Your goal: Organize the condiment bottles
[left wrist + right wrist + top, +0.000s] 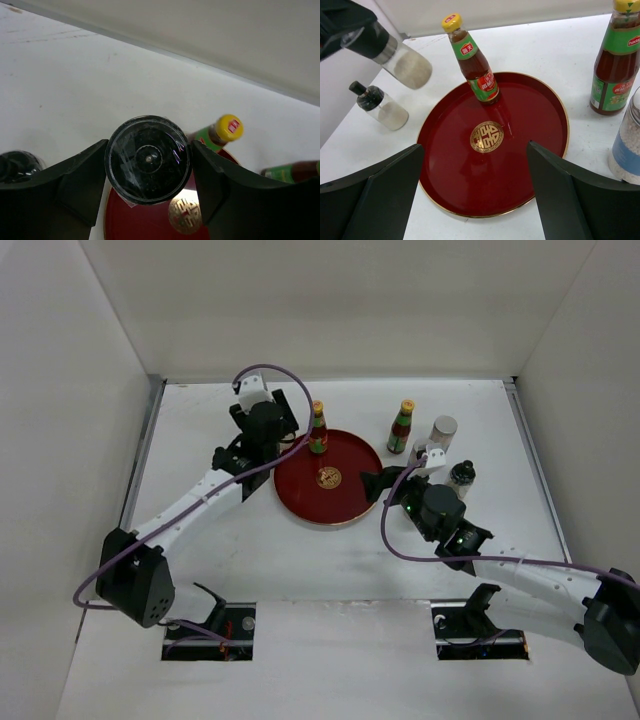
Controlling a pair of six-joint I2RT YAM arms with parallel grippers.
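Observation:
My left gripper is shut on a shaker jar with a dark lid. It holds the jar tilted above the left edge of the round red tray; the same jar shows in the right wrist view. One sauce bottle stands on the tray's far side. A second sauce bottle stands on the table to the right of the tray. Another shaker jar stands on the table left of the tray. My right gripper is open over the tray's right rim, holding nothing.
Three more shaker jars stand right of the tray: two silver-lidded ones and a black-lidded one beside my right wrist. White walls close in the table at the back and both sides.

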